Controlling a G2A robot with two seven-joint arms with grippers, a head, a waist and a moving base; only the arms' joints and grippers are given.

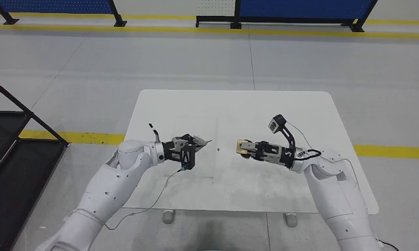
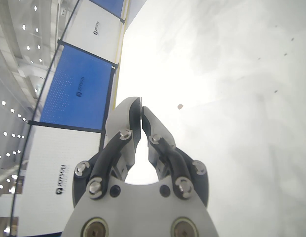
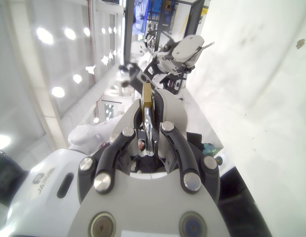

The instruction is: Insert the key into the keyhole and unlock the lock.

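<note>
My right gripper [image 1: 249,148] is shut on a brass padlock [image 3: 146,94], held above the middle of the white table [image 1: 262,110]. The lock's silver shackle [image 3: 148,124] sits back between the fingers and its brass body points toward the other arm. My left gripper [image 1: 194,145] is shut on a thin silver key [image 1: 204,141], whose blade [image 3: 206,45] sticks out past the fingertips toward the lock. In the left wrist view the gripper [image 2: 141,107] shows the key edge-on as a thin sliver [image 2: 141,99]. A short gap separates key and padlock.
A small brownish speck [image 2: 180,106] lies on the table between the arms. Blue and white barrier panels [image 1: 308,2] stand across the floor beyond the table's far edge, and a black frame [image 1: 19,139] stands at the left.
</note>
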